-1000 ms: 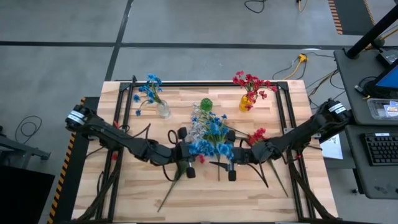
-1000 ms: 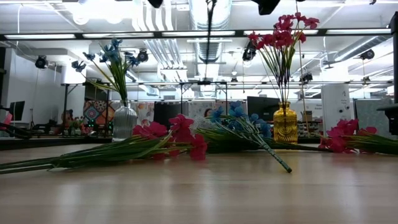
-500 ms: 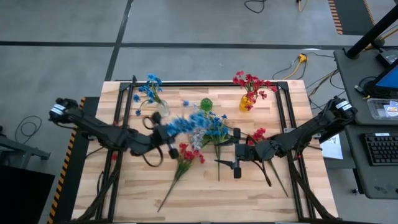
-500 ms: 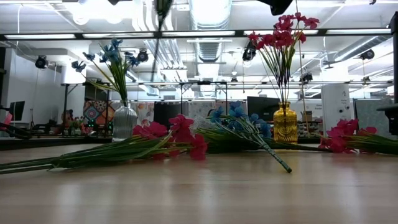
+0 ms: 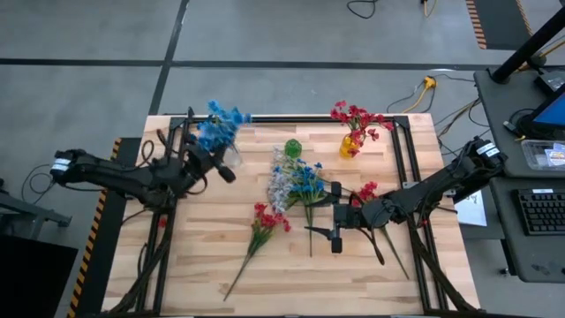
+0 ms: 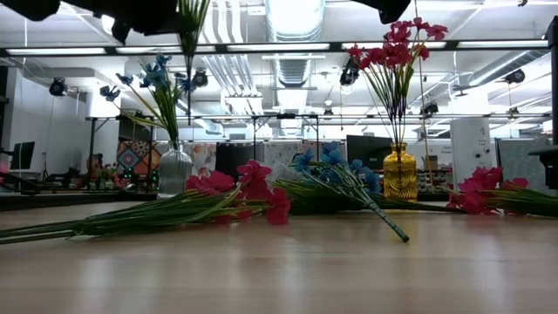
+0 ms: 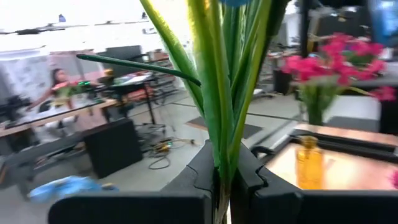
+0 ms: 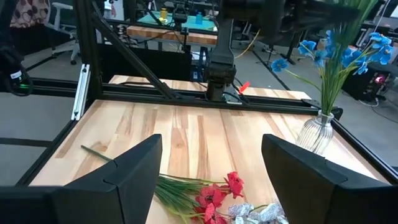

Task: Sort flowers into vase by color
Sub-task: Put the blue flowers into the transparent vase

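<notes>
pale wood of the table [image 5: 203, 265] across the near edge. lying nearest on it: a red spray [image 5: 265, 221] with its long stem running toward the near left, heads pointing to the middle. just right of that, the right gripper [image 5: 334, 215], raised well above the boards near the table's centre, fingers spread wide with nothing between them. beside and beyond it, a red bunch [image 5: 365, 192] on the right side, stems trailing toward the near right corner. at the middle, a mixed heap of blue and white flowers [image 5: 296, 181], flat on the wood.

farther back on the left, the left gripper [image 5: 210, 162], raised above the table, clamped tight on the green stems of a blue spray [image 5: 221, 128]; blossoms up over the clear glass vase [image 5: 232, 156], which already carries blue flowers. in the left wrist view, green stems [image 7: 221, 99] pinched between the two dark fingers [image 7: 199, 174].

along the far edge: a small green vase [image 5: 292, 147] in the middle, with no flowers visible in it, and a yellow vase [image 5: 351, 145] to the right filled with red flowers [image 5: 357, 117].
</notes>
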